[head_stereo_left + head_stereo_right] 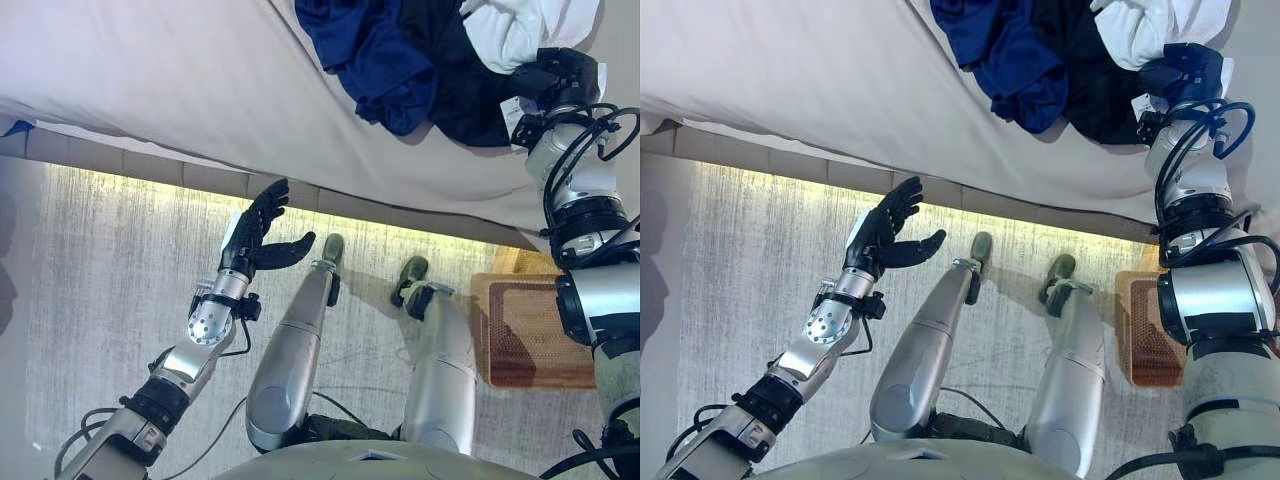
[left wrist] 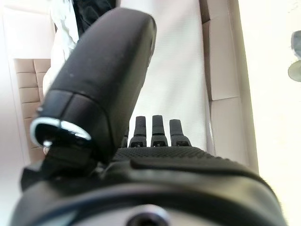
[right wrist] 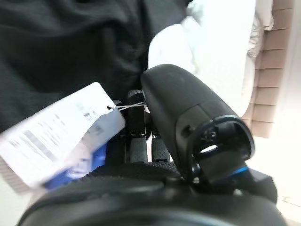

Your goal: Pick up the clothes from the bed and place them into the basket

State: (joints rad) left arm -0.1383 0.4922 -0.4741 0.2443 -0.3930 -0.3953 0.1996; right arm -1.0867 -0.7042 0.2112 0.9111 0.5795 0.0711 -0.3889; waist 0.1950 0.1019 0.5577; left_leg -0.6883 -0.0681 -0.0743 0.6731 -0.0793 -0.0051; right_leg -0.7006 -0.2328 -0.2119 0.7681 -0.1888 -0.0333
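A pile of clothes lies on the white bed (image 1: 150, 70): a blue garment (image 1: 375, 50), a black garment (image 1: 460, 95) and a white garment (image 1: 510, 35). My right hand (image 1: 562, 72) rests at the pile's right edge, where the black and white garments meet. In the right wrist view its fingers (image 3: 136, 141) are curled nearly shut and reach against the black cloth (image 3: 61, 42), with a white paper tag (image 3: 61, 132) hanging beside them. My left hand (image 1: 258, 232) is open and empty, held in the air above the floor, below the bed's edge.
A brown wicker basket (image 1: 520, 340) stands on the floor at the right, below my right arm. The bed's padded beige side (image 1: 150, 165) runs across the view, with a lit strip under it. Grey carpet (image 1: 100, 300) lies on the left.
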